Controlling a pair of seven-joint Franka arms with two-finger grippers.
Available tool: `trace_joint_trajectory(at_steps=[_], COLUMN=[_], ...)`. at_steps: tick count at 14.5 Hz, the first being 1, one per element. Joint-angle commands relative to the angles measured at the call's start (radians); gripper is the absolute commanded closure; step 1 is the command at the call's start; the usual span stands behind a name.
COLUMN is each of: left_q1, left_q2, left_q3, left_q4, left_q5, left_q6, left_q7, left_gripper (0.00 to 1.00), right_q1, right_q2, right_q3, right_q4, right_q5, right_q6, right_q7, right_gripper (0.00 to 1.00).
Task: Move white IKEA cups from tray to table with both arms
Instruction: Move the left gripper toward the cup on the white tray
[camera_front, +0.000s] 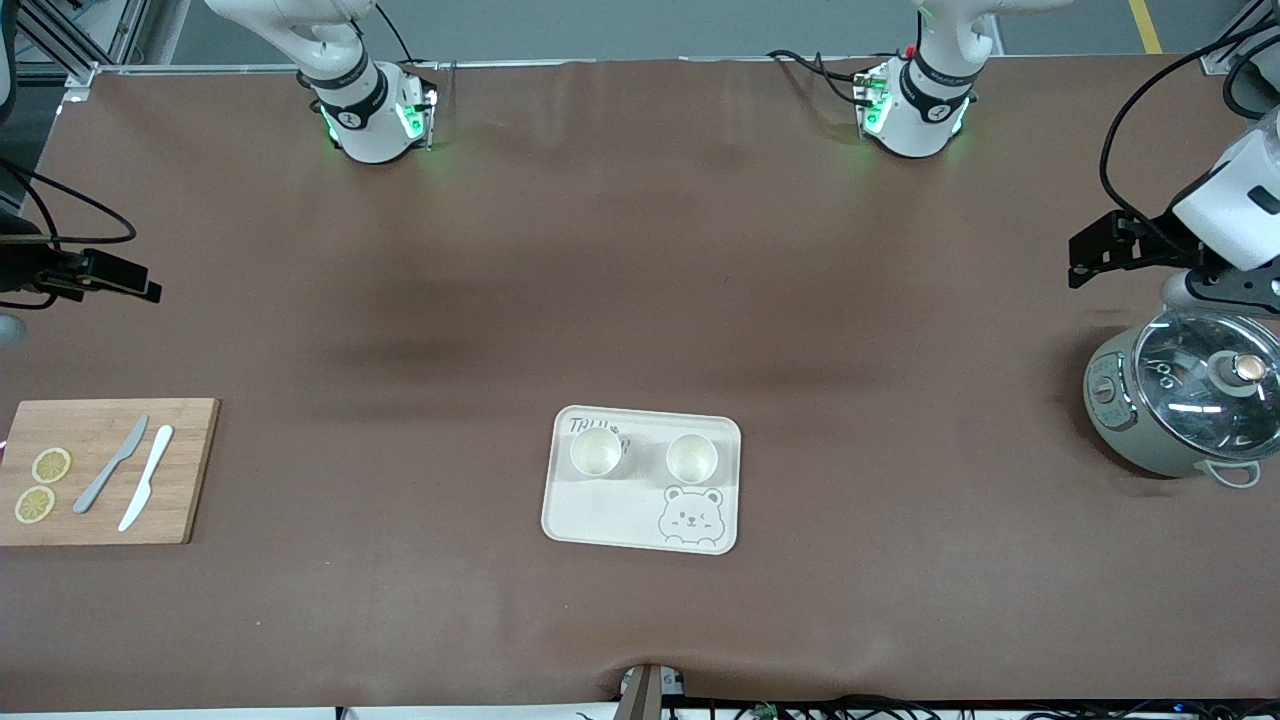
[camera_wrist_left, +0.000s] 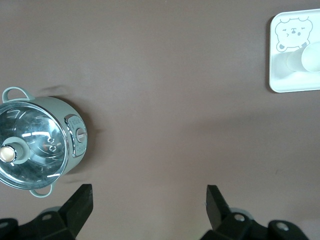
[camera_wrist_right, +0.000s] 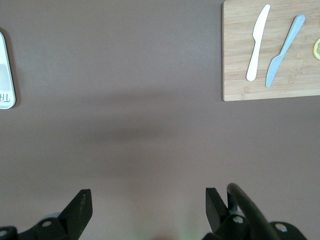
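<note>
A brown mat covers the whole table, smooth with a few soft shadows and a small wrinkle at the edge nearest the front camera. At the top of the front view a strip of grey floor shows, with a yellow line in one corner.

The bear tray lies near the middle of the table. The two white IKEA cups stand upright on it, side by side and apart: one cup toward the right arm's end, the other cup toward the left arm's end, just above the printed bear.

The left gripper hangs over bare mat beside the grey pot with a glass lid; its jaws are wide apart and hold nothing. The right gripper hangs over bare mat between the tray and the wooden cutting board, also wide open and empty. On the board lie a grey knife, a white knife and two lemon slices.
</note>
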Motion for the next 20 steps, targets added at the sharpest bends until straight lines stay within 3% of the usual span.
trace_joint_trajectory(at_steps=[1, 4, 7, 11, 14, 20], left_q1=[0.004, -0.019, -0.038, -0.166, -0.252, -0.335], left_q2=[-0.014, 0.013, 0.131, 0.320, 0.409, 0.570], left_q3=[-0.004, -0.020, -0.078, -0.101, -0.089, -0.073], left_q4=[-0.018, -0.014, 0.020, 0.062, 0.065, 0.143], left_q5=[0.028, 0.042, 0.046, 0.048, 0.048, 0.049], left_q6=[0.021, 0.072, 0.144, 0.295, 0.372, 0.506], left_q7=[-0.010, -0.019, -0.203, -0.359, -0.415, -0.466], left_gripper=[0.00, 0.00, 0.00, 0.00, 0.00, 0.00], right_q1=[-0.011, -0.011, -0.011, -0.009, -0.008, 0.156], right_q2=[-0.034, -0.034, -0.032, -0.025, -0.014, 0.026], right_q3=[0.011, 0.009, 0.011, 0.013, 0.011, 0.013], right_q4=[-0.033, -0.033, -0.034, -0.040, -0.024, 0.001], right_q5=[0.010, 0.010, 0.010, 0.021, 0.096, 0.098], right_q6=[0.010, 0.012, 0.013, 0.036, 0.045, 0.105], right_q7=[0.012, 0.012, 0.012, 0.018, 0.084, 0.359], right_gripper=[0.00, 0.00, 0.00, 0.00, 0.00, 0.00])
